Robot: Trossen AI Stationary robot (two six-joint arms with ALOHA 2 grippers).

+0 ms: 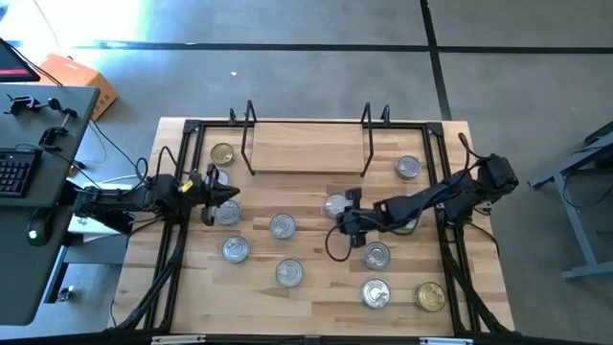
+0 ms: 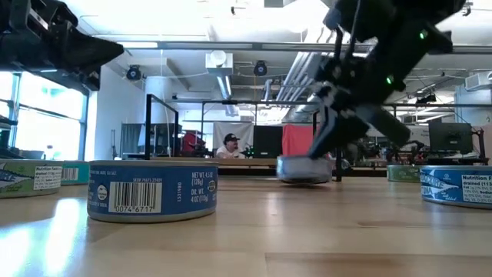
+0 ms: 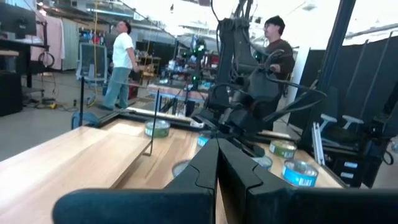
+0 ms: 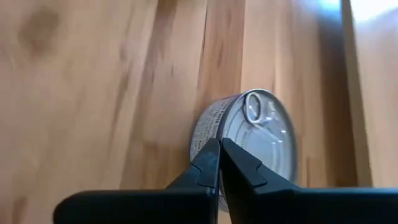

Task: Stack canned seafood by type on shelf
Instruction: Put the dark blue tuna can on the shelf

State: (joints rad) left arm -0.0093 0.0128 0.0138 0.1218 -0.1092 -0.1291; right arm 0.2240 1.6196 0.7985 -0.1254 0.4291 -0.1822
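Observation:
Several round tins of canned seafood lie scattered on the wooden tabletop. Most have silver lids, such as one tin (image 1: 282,226). Gold-lidded tins sit at the back left (image 1: 222,153) and the front right (image 1: 430,296). The shelf (image 1: 306,158), a light plank with black wire uprights, stands bare at the back middle. My right gripper (image 1: 343,214) is shut, its tips (image 4: 219,144) against the side of a silver pull-tab tin (image 4: 258,134), which is not between the fingers. That tin (image 1: 335,203) lies just in front of the shelf. My left gripper (image 1: 226,195) is shut and holds nothing, raised near another tin (image 1: 227,213).
A black frame (image 1: 187,129) borders the tabletop. A barcoded tin (image 2: 152,190) stands close to the low camera. A desk with a keyboard (image 1: 14,172) is at the left. Beyond the table, one person (image 3: 121,59) stands, another (image 3: 278,50) is near it, and a third person (image 2: 229,145) sits.

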